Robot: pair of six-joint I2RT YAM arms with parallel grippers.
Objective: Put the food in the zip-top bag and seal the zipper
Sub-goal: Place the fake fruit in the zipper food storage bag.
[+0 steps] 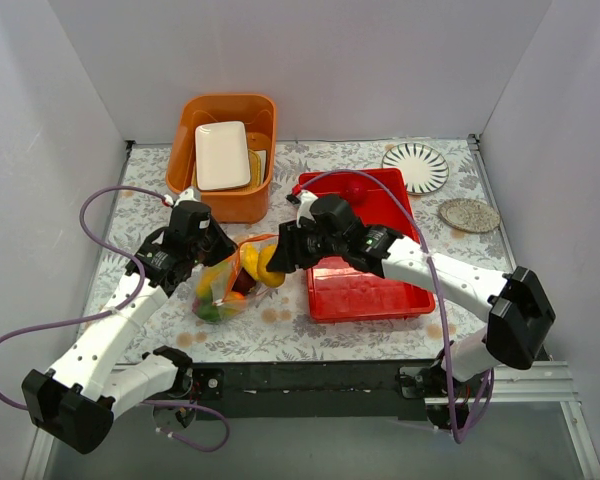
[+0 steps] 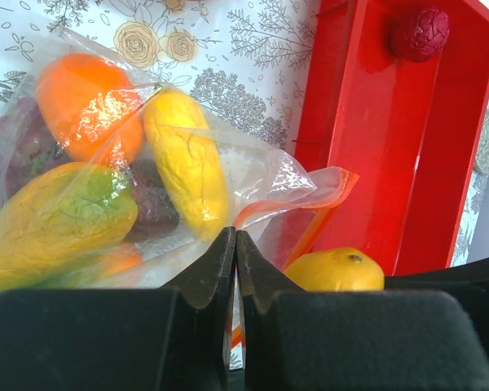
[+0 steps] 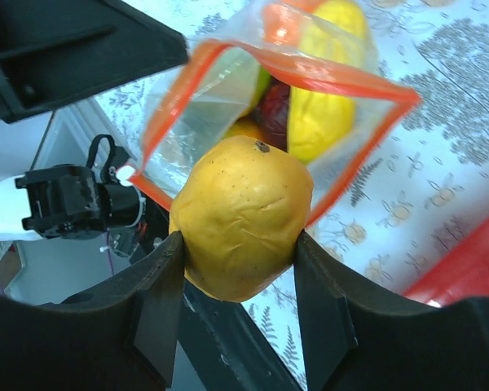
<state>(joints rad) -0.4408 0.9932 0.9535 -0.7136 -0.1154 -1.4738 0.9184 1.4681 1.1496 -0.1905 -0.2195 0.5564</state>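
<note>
Right gripper: jaws about half spread, clamped on a yellow fruit, one finger on each side. It is held right at the bag mouth, stem end toward the opening, so it looks lined up to go straight in. Fruit not inside yet.

Left gripper: jaws pinched tight on the near edge of the bag, with film and a bit of orange strip showing between the fingers. Likely reason: it lifts one lip so the mouth stays wide for the other arm. The zipper strip forms an open loop, not sealed.

Bag lies on the flowered table, between the two arms and just left of the red tray. Inside it: an orange, a yellow mango, a green-yellow mango, and a dark fruit partly hidden between them. There may be more underneath, can't tell.

Red tray: one dark red fruit in the far corner, the rest of the visible floor bare. Judgement: after the yellow fruit goes in, that one is left, then sealing.

Orange tub at the back holds a white dish. A striped plate and a speckled plate sit back right with nothing on them.
</note>
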